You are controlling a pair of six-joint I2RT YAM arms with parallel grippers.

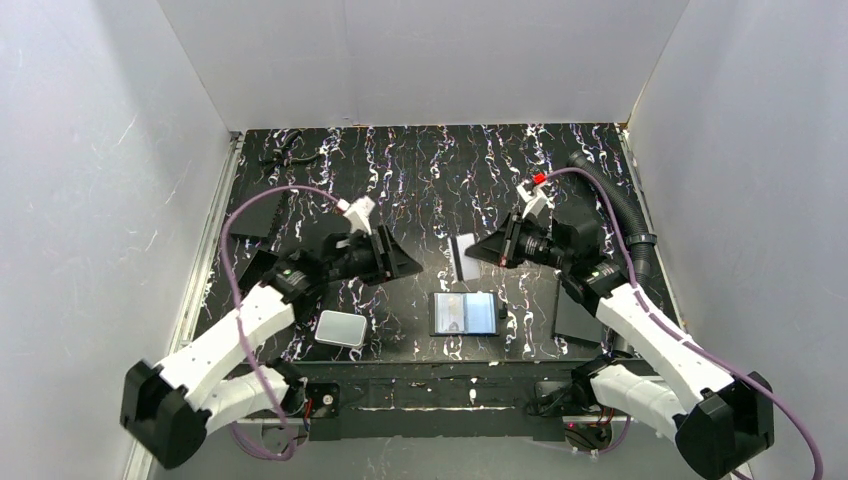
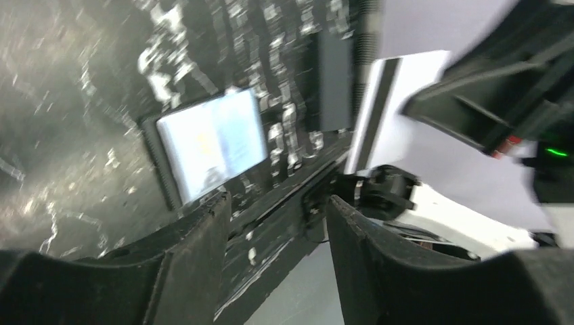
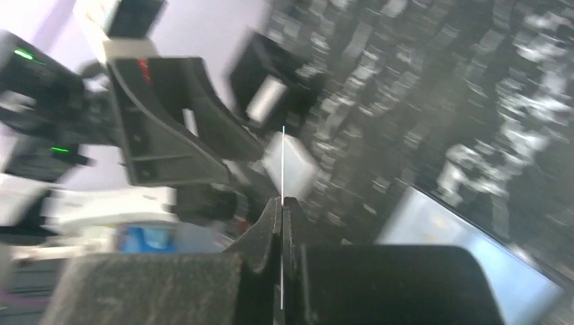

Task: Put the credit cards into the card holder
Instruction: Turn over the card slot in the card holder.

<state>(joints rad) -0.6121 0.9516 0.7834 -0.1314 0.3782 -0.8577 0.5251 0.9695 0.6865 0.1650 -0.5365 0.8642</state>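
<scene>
In the right wrist view, the right gripper [image 3: 282, 203] pinches the thin grey card [image 3: 282, 162] edge-on. Overhead, its long axis runs near-to-far. The left gripper [image 2: 277, 210] gapes.

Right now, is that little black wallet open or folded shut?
Open: the card holder lies spread flat, its bluish clear pockets facing up.

A robotics lab booth: white walls [image 1: 440, 60] box in a black marbled table [image 1: 430, 170] carrying two robot arms [image 1: 240, 325].

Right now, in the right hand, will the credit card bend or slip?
Probably stiff: the credit card shows as a straight thin line rising from the right hand, no sag. Likely light, being so thin. It may pivot, pinched only at one edge.
</scene>
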